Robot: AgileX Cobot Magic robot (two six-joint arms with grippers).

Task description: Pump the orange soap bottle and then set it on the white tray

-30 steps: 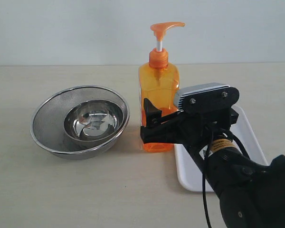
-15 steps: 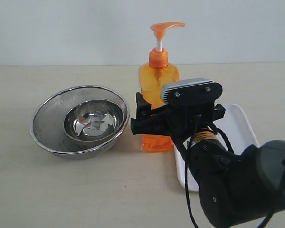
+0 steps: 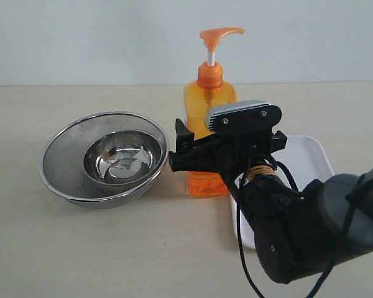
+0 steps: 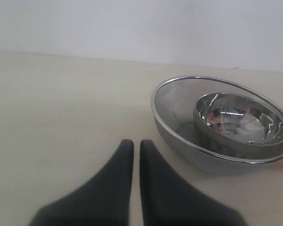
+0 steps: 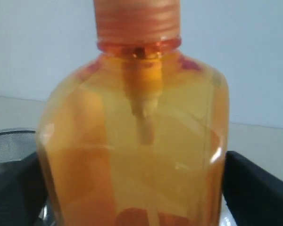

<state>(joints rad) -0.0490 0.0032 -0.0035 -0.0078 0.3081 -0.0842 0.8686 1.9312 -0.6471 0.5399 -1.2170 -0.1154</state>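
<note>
The orange soap bottle (image 3: 209, 105) stands upright on the table between the strainer and the white tray (image 3: 312, 158), its pump head (image 3: 219, 34) up. My right gripper (image 3: 196, 152) is open around the bottle's lower body. In the right wrist view the bottle (image 5: 132, 141) fills the gap, with a black finger (image 5: 257, 188) close against each side. Whether the fingers touch it I cannot tell. My left gripper (image 4: 136, 143) is shut and empty, low over bare table beside the strainer; it is outside the exterior view.
A steel mesh strainer (image 3: 65, 152) with a smaller shiny steel bowl (image 3: 121, 155) inside it sits left of the bottle. In the left wrist view the strainer (image 4: 177, 120) lies close to my left gripper. My right arm covers the tray's near left part.
My right gripper has moved left from beside the tray until its jaws straddle the bottle. The bottle has shifted a touch to the right. The jaws kept the same width.
</note>
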